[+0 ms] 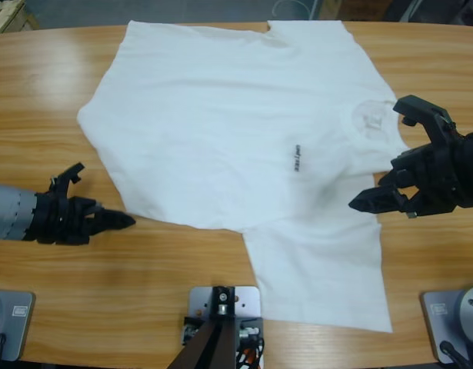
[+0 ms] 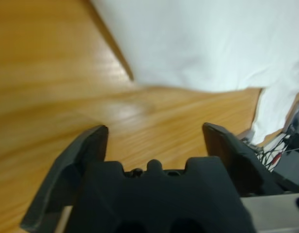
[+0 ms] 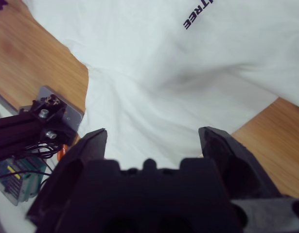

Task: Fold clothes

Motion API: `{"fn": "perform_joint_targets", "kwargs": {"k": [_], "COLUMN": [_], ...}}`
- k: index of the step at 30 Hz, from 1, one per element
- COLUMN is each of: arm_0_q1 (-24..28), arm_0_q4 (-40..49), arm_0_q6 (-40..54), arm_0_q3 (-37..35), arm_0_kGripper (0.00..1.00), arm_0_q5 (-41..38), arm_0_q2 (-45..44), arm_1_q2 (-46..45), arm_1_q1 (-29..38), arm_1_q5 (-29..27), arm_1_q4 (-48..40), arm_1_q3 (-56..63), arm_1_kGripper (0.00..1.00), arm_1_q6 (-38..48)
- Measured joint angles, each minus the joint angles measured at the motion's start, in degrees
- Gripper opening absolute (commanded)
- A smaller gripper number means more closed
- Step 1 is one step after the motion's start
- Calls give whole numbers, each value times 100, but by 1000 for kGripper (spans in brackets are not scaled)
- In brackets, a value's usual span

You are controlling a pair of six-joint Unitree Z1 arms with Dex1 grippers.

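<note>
The clothes are one white T-shirt [image 1: 221, 115] lying flat on the wooden table [image 1: 144, 292], neck to the right, hem to the left, dark chest text [image 1: 296, 157] near the middle. One sleeve [image 1: 321, 269] points toward the front edge. My left gripper [image 1: 110, 227] is open over bare wood, just off the shirt's front-left hem corner. In the left wrist view that gripper [image 2: 155, 128] has the shirt's edge [image 2: 212, 43] ahead of it. My right gripper [image 1: 386, 154] is open above the neck and shoulder area. The right wrist view shows it [image 3: 153, 132] over the cloth [image 3: 139, 63].
Bare wood [image 1: 59, 77] lies left of the shirt and along the front-left of the table. The shirt's far sleeve [image 1: 305, 31] reaches the table's back edge. A strip of bare wood [image 1: 436, 69] shows at the right, beyond the neck.
</note>
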Motion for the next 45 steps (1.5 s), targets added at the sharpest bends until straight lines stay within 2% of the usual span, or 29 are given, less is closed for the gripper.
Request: {"fn": "perform_joint_targets", "kwargs": {"k": [9,10,12,13,14,15,23,25,26,27,28,35,40,45], "arm_0_q1": [265,279,317,348,385,437,966,1054,1085,1107,1125,1134,1089,610], "arm_0_q4": [-724,-793,-928,-969,-995,-1017,-1213,-1237,-1242,-1244,-1248,-1248,-1238,-792], "arm_0_q6": [0,0,0,0,0,0,230,293,329,378,435,831,824,761], "arm_0_q3": [-635,-704,-783,-825,-865,-903,-993,-993,-993,-993,-992,-935,-935,-870], "arm_0_kGripper": [985,888,572,396,128,0,0,0,0,0,0,0,0,0], "arm_0_q5": [-105,-168,-352,-434,-519,-623,-1282,-1395,-1435,-1473,-1511,-1590,-1605,-1529], "arm_0_q2": [962,1056,1219,1295,1366,1429,1882,1959,1992,2016,2041,1942,1483,208], "arm_1_q2": [0,0,0,0,0,0,0,0,0,0,0,0,-1,-2], "arm_1_q1": [0,0,0,0,0,0,0,0,0,0,0,0,0,0], "arm_1_q5": [0,0,2,9,19,29,44,44,44,44,44,44,44,44], "arm_1_q4": [0,0,0,0,0,0,0,0,0,0,0,5,5,5], "arm_1_q3": [0,0,0,0,0,0,0,0,0,0,0,0,0,0], "arm_1_kGripper": [770,770,770,770,770,770,767,716,671,580,559,560,560,560], "arm_1_q6": [0,0,0,0,0,0,0,0,0,0,0,0,0,0]}}
